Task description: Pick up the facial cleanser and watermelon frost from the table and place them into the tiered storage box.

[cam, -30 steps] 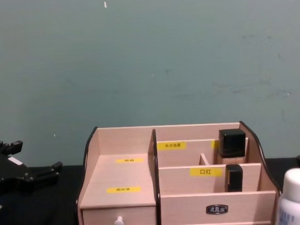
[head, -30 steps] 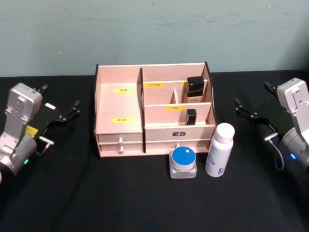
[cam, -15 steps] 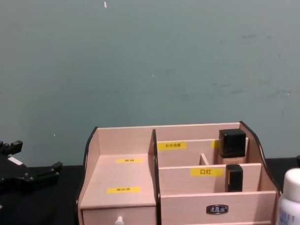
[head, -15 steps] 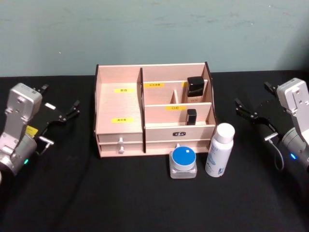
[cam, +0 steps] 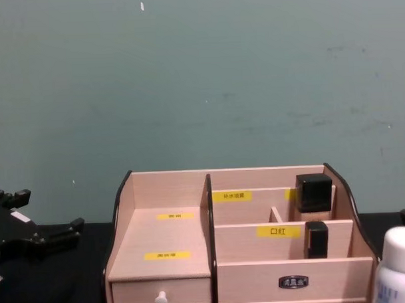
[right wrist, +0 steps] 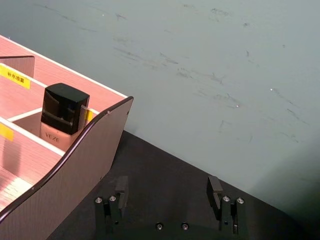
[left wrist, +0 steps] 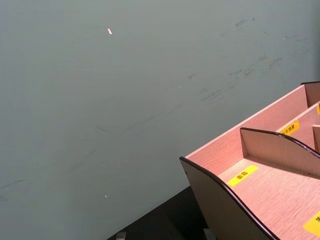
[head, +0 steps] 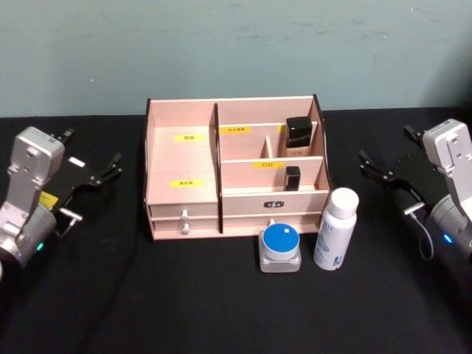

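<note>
Head: left gripper (head: 94,147) and right gripper (head: 384,144) both spread, empty, flanking the box (head: 182,158). Bottle (head: 335,228) and jar (head: 279,248) stand just near of it, right side. Right wrist: jaws wide apart. Chest: bottle at right edge. Nothing picked yet; likely next, the right gripper reaches left for the bottle.

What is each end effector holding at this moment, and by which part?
Nothing is held. The left end effector and the right end effector are open and empty; the white bottle and the blue-lidded jar stand untouched.
</note>
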